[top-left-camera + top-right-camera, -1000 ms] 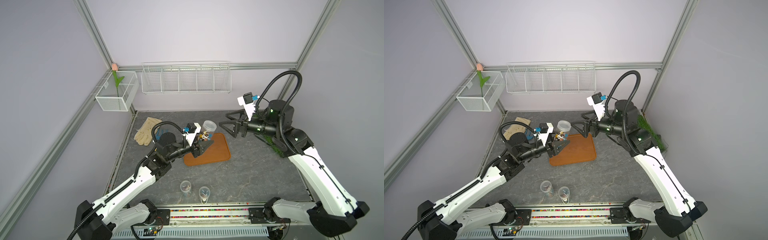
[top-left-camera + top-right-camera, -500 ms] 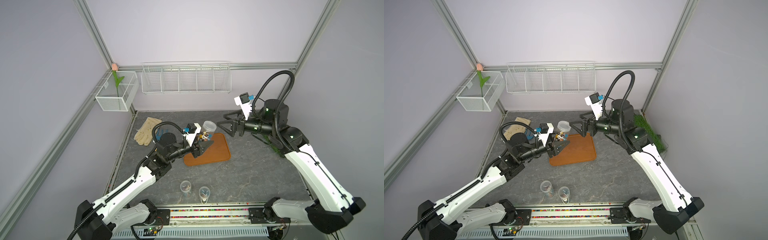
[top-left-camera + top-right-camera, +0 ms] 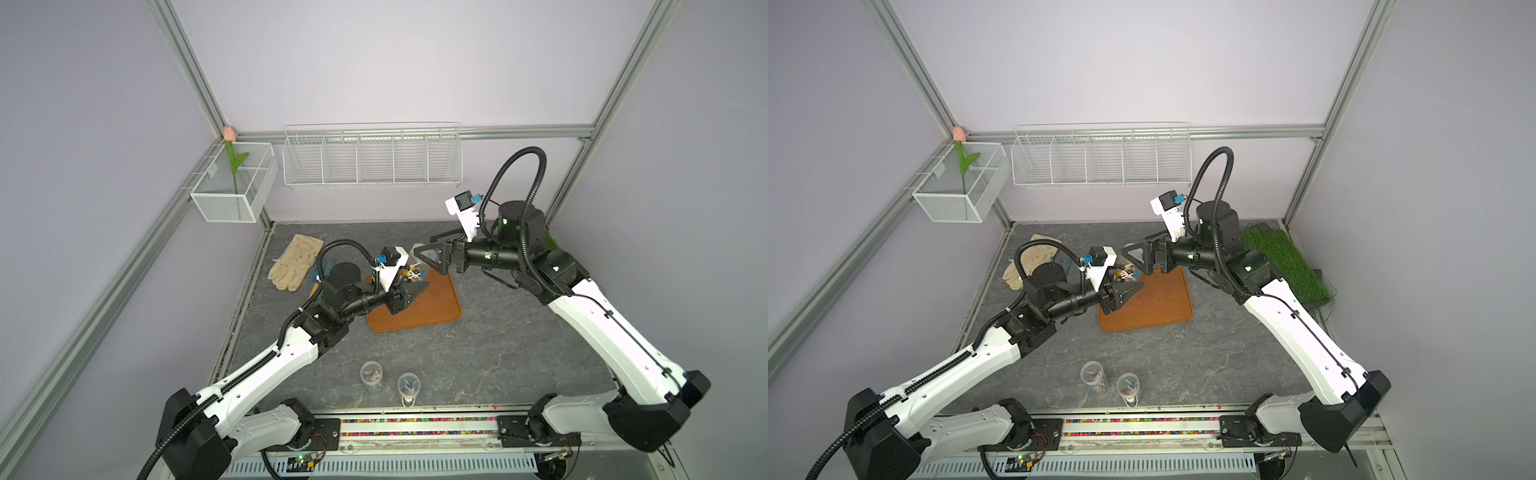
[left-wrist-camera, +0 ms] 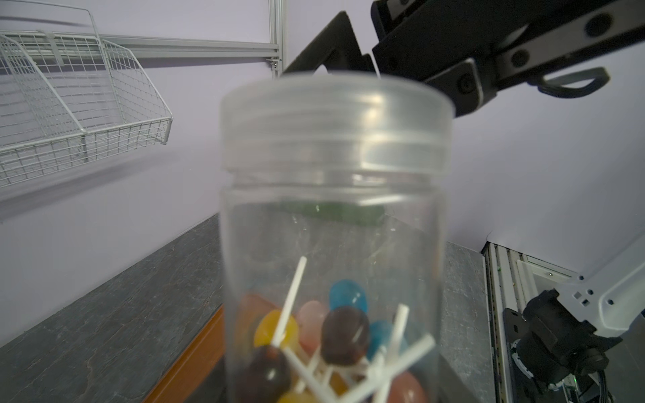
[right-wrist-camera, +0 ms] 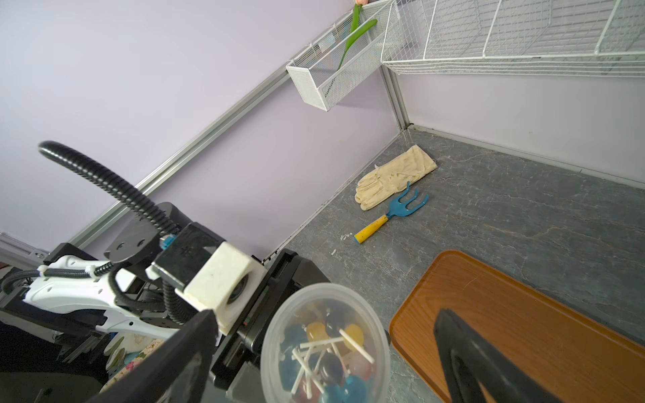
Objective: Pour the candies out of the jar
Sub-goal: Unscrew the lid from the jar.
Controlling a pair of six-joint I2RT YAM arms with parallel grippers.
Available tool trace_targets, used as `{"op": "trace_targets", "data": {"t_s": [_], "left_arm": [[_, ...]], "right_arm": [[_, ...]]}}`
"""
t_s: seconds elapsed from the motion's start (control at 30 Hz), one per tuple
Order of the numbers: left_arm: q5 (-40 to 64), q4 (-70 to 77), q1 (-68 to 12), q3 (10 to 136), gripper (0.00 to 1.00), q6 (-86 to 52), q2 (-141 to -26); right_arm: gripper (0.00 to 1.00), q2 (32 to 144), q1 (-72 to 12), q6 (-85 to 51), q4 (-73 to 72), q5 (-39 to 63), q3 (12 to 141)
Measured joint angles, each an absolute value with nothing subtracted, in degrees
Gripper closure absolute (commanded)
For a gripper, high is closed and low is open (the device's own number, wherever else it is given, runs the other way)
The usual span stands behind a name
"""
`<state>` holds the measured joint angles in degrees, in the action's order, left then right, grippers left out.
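A clear plastic jar [image 3: 411, 266] with its translucent lid [image 4: 335, 122] on is held over the left end of a brown tray [image 3: 428, 307]. My left gripper [image 3: 409, 286] is shut on the jar's lower body. The candies [image 4: 335, 335], small lollipops with blue, brown, orange and pink heads on white sticks, lie in the jar's bottom. My right gripper [image 5: 324, 356] is open. One finger [image 5: 174, 349] stands on each side of the lid [image 5: 324, 342], with a gap on both sides. Both top views show the jar [image 3: 1127, 272] between the two grippers.
A cream glove [image 3: 295, 262] and a blue hand rake [image 5: 394, 213] lie at the back left. Two clear cups [image 3: 371, 374] [image 3: 408, 384] stand near the front edge. A green grass mat [image 3: 1287, 262] lies at the right. Wire baskets [image 3: 372, 160] hang on the back wall.
My right arm has moved left toward the jar, and its jaws have opened slightly wider and now straddle the lid. The left arm and the jar have moved slightly down and to the right.
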<state>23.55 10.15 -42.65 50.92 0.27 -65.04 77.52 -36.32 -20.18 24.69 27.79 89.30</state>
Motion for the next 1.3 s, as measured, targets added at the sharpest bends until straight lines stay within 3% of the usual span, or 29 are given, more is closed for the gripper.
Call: {"op": "trace_targets", "data": {"t_s": [0.2, 0.5, 0.77, 1.07, 1.3], "left_arm": [[23.4, 10.6, -42.7, 50.9, 0.58, 0.3, -65.0], [22.5, 10.5, -42.7, 50.8, 0.58, 0.1, -65.0], [23.0, 10.8, -42.7, 50.7, 0.58, -0.4, -64.9], [31.2, 11.1, -42.8, 53.2, 0.58, -1.2, -63.3], [34.4, 11.8, -42.8, 53.8, 0.57, -2.0, -62.3]], "right_arm": [[0.13, 79.3, -37.6, -20.9, 25.1, 24.2, 89.3], [0.43, 79.6, -38.7, -22.2, 23.4, 23.6, 89.3], [0.47, 79.7, -38.3, -18.1, 23.2, 26.2, 89.7], [0.48, 80.8, -33.7, -1.7, 23.5, 50.5, 93.8], [0.47, 81.7, -33.6, 3.5, 23.8, 57.3, 95.9]]}}
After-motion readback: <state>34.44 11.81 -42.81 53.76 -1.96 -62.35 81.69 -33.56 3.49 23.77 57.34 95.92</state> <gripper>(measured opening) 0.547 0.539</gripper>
